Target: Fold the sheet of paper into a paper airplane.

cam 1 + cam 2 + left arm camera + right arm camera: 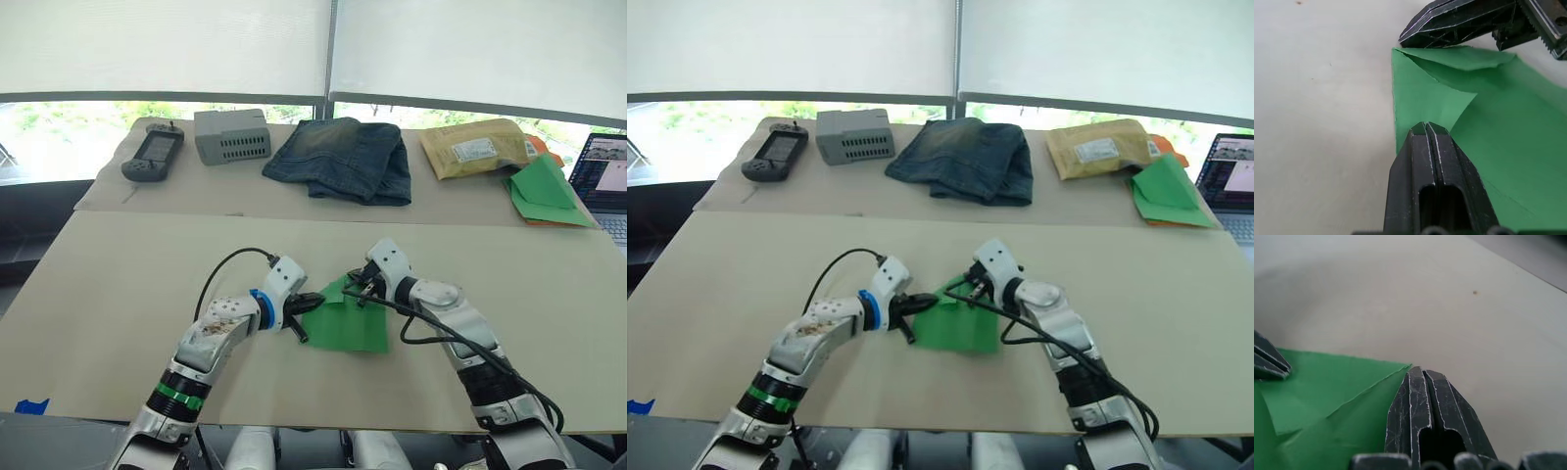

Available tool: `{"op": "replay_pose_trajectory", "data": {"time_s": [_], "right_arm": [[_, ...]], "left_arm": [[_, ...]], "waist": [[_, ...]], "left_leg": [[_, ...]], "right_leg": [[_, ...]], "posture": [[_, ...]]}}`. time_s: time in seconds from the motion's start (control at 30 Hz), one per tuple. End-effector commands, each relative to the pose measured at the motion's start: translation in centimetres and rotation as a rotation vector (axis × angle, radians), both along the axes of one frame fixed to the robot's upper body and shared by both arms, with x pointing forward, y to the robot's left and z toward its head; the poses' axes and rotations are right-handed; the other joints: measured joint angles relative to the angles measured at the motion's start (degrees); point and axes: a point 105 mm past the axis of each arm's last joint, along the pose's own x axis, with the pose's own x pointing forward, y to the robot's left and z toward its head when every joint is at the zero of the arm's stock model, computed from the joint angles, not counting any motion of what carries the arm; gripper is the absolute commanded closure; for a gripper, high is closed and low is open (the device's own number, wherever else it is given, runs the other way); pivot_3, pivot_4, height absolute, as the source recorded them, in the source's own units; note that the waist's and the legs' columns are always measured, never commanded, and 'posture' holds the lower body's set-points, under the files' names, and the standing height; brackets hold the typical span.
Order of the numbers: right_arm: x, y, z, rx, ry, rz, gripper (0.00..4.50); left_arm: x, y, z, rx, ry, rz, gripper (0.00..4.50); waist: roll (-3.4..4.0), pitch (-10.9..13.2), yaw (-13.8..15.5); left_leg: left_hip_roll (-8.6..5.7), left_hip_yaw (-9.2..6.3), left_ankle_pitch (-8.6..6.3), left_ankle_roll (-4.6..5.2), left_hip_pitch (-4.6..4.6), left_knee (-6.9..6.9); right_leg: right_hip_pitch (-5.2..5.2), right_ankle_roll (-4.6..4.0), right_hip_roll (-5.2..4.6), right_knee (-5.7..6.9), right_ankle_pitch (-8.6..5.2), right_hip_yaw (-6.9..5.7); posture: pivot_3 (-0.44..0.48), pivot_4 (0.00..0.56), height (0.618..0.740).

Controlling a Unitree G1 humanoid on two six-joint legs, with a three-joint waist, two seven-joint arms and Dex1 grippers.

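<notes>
**A:** Where did the sheet of paper (pixel 350 323) lie when you looked?

**B:** Flat on the desk (pixel 118 284), near the front edge, right between the two arms. Its top-left corner was already turned over into a small triangular flap, with a crease running diagonally across it.

**A:** And the fingers?

**B:** The left gripper (pixel 312 299) had its fingers pressed together, nothing visibly pinched between them, tips resting at the sheet's left edge just below that flap. The right gripper (pixel 364 286) was likewise closed tight, tips at the sheet's far edge, touching or nearly so; I couldn't tell whether it pressed the paper down.

**A:** So which way did the paper run from each?

**B:** From the left fingers it spread to the right; from the right fingers it spread toward the robot. The two tips stood close to each other around the same upper-left corner.

**A:** Which arm was better placed for the next fold?

**B:** I'd judge the left one for creasing the flap, since it sat right against it, with the right one steadying. The opposite corner was folded over too, but the airplane was at an early stage.
</notes>
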Motion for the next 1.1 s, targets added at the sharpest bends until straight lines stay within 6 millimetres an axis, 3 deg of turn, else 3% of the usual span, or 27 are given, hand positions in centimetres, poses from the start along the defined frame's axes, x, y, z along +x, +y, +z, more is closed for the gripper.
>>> {"op": "replay_pose_trajectory", "data": {"time_s": [0.03,0.13,0.23,0.37,0.5,0.6,0.67,0.77,0.83,0.87,0.93,1.0,1.1], "right_arm": [[-0.1,-0.5,3.2,0.065,-0.078,-0.012,4.5],[-0.5,-1.7,4.4,0.102,-0.078,-0.058,4.5],[-1.9,-2.6,4.4,0.123,-0.008,-0.068,4.5],[-5.1,-3.5,4.8,0.35,0.159,-0.112,3.2],[-6.5,-5.1,4.4,0.485,0.25,-0.224,1.83],[-8.8,-6.3,2.3,0.605,0.407,-0.282,0.76],[-9.6,-6.5,2.0,0.656,0.453,-0.284,0.09],[-9.3,-8.1,2.4,0.634,0.371,-0.337,0.03],[-9.6,-8.8,2.5,0.432,0.284,-0.3,0.03],[-9.6,-9.1,2.5,0.378,0.251,-0.291,0.46],[-9.8,-9.3,2.5,0.323,0.222,-0.253,0.81],[-10.0,-10.0,1.8,0.149,0.176,-0.212,1.54],[-9.6,-10.5,1.6,0.065,0.135,-0.185,2.59]], "left_arm": [[-0.4,-0.4,-1.7,0.032,0.056,-0.009,4.48],[-0.5,-0.8,-1.7,0.028,0.057,-0.026,4.48],[-0.5,-1.2,-1.7,0.031,0.059,-0.043,4.48],[-0.3,-1.4,-2.3,0.068,0.05,-0.068,4.5],[-0.3,-1.5,-2.5,0.079,0.04,-0.087,4.5],[-0.4,-1.7,-2.6,0.093,0.027,-0.113,4.5],[-0.5,-1.8,-2.7,0.095,0.026,-0.123,4.5],[-0.5,-1.9,-2.6,0.09,0.023,-0.129,4.5],[-0.6,-2.0,-2.6,0.089,0.022,-0.134,4.5],[-0.6,-2.0,-2.6,0.088,0.022,-0.136,4.5],[-0.8,-2.0,-2.7,0.085,0.025,-0.138,4.5],[-0.8,-2.0,-2.7,0.084,0.027,-0.137,4.5],[-0.8,-2.0,-2.7,0.084,0.028,-0.137,4.5]], "waist": [[0.01,0.0,0.2],[0.01,0.0,0.8],[0.01,0.0,1.2],[0.02,0.0,1.4],[0.03,0.0,1.4],[0.03,0.0,1.7],[0.07,0.0,1.8],[0.25,0.0,1.4],[0.32,0.0,1.5],[0.31,0.0,1.4],[0.28,0.0,1.3],[0.3,0.0,1.2],[0.28,0.0,1.0]], "left_leg": [[0.0,-0.01,0.0,0.0,-0.02,0.0],[-0.01,-0.01,0.0,0.0,-0.05,0.0],[-0.04,-0.03,0.0,0.0,-0.09,0.0],[-0.04,-0.06,0.0,0.0,-0.13,0.0],[-0.03,-0.06,0.0,0.0,-0.13,0.0],[-0.03,-0.07,0.0,0.0,-0.12,0.0],[-0.02,-0.1,-0.01,0.0,-0.18,0.0],[-0.04,-0.02,0.0,0.0,-0.23,0.0],[-0.08,-0.02,0.0,0.0,-0.19,0.0],[-0.18,-0.06,0.0,0.0,-0.23,0.0],[-0.16,-0.06,-0.01,0.0,-0.23,0.0],[-0.16,-0.12,-0.01,0.0,-0.24,-0.02],[-0.18,-0.13,-0.01,0.0,-0.22,-0.02]], "right_leg": [[-0.01,0.0,0.0,0.0,0.0,-0.01],[-0.03,0.0,0.0,-0.02,0.0,-0.01],[-0.03,0.02,-0.05,-0.06,-0.01,-0.03],[-0.04,0.03,-0.06,-0.08,-0.02,-0.05],[-0.03,0.05,-0.08,-0.08,-0.02,-0.03],[-0.01,0.06,-0.09,-0.1,-0.04,-0.06],[-0.04,0.06,-0.08,-0.12,-0.08,-0.09],[-0.09,0.11,-0.13,-0.12,-0.05,0.01],[-0.05,0.13,-0.14,-0.15,-0.08,0.01],[-0.04,0.15,-0.17,-0.2,-0.17,0.02],[-0.03,-0.12,-0.14,-0.21,-0.39,0.02],[-0.01,0.07,-0.12,-0.2,-0.31,0.0],[0.01,0.21,-0.11,-0.19,-0.24,0.0]], "posture": [[0.0,0.15,0.74],[0.0,0.15,0.74],[0.0,0.15,0.74],[0.0,0.15,0.74],[0.0,0.15,0.74],[0.0,0.15,0.74],[0.0,0.15,0.74],[0.0,0.15,0.74],[0.0,0.15,0.74],[0.0,0.15,0.74],[0.0,0.15,0.74],[0.0,0.15,0.74],[0.0,0.15,0.74]]}}
